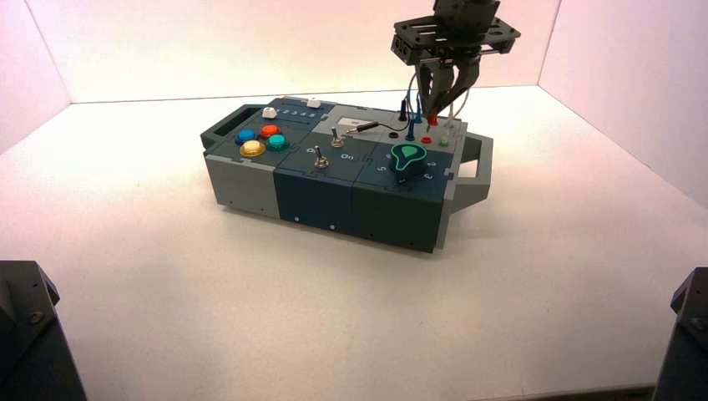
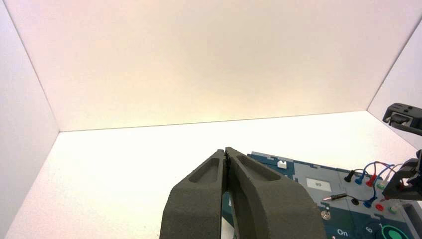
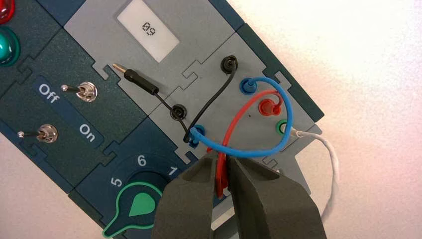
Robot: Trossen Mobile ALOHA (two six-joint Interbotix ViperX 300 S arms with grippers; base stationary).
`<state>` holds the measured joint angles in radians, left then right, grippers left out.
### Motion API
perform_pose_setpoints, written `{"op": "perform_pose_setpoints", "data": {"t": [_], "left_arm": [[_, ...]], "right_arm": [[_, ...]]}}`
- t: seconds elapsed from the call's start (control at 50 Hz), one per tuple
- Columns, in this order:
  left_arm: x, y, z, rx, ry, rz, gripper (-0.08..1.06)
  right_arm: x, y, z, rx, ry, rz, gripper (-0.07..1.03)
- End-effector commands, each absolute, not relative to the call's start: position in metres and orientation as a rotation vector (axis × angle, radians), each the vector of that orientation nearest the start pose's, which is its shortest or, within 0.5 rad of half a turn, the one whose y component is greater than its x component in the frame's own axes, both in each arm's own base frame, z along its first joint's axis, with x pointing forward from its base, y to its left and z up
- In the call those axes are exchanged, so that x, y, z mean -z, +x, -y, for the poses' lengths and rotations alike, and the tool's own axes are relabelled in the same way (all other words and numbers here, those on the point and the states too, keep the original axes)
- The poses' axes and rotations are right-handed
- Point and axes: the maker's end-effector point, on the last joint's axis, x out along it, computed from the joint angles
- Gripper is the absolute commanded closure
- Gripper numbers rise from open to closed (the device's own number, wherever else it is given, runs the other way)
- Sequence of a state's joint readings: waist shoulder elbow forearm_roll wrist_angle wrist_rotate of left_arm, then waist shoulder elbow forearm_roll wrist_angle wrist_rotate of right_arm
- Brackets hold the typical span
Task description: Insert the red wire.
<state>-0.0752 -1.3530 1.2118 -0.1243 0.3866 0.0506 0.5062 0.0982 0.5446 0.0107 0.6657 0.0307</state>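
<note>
The red wire (image 3: 238, 115) arches over the grey corner panel of the box (image 1: 250, 180). One red plug (image 3: 268, 106) sits in a socket. My right gripper (image 3: 222, 160) is shut on the wire's other red plug (image 3: 220, 175), holding it upright. In the high view this gripper (image 1: 436, 107) hangs over the far right part of the box, with the held plug (image 1: 432, 121) just above a red socket (image 1: 427, 139). My left gripper (image 2: 226, 152) is shut and holds nothing. It stays well away from the box, off to its left.
A blue looped wire (image 3: 278, 144) crosses in front of the red one. A black cable (image 3: 209, 102), a loose black plug (image 3: 139, 82) and a white wire (image 3: 332, 162) lie close by. The green knob (image 3: 137, 206) and two toggle switches (image 3: 85, 92) are beside the sockets.
</note>
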Motion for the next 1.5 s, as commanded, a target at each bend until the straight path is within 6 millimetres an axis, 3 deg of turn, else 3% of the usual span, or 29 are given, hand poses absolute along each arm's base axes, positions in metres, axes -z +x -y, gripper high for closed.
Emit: {"op": "perform_pose_setpoints", "data": {"t": [0.02, 1.0, 1.5], "left_arm": [[-0.257, 0.189, 0.023, 0.114, -0.064, -0.227, 1.01], [-0.257, 0.189, 0.023, 0.115, -0.064, -0.229, 1.01], [-0.257, 0.188, 0.023, 0.114, -0.064, -0.225, 1.01]], "right_arm": [[-0.077, 0.332, -0.187, -0.417, -0.283, -1.261, 0.99], [-0.067, 0.330, -0.187, -0.414, -0.288, -1.289, 0.99], [-0.072, 0.331, -0.187, -0.416, -0.283, -1.277, 0.99]]}}
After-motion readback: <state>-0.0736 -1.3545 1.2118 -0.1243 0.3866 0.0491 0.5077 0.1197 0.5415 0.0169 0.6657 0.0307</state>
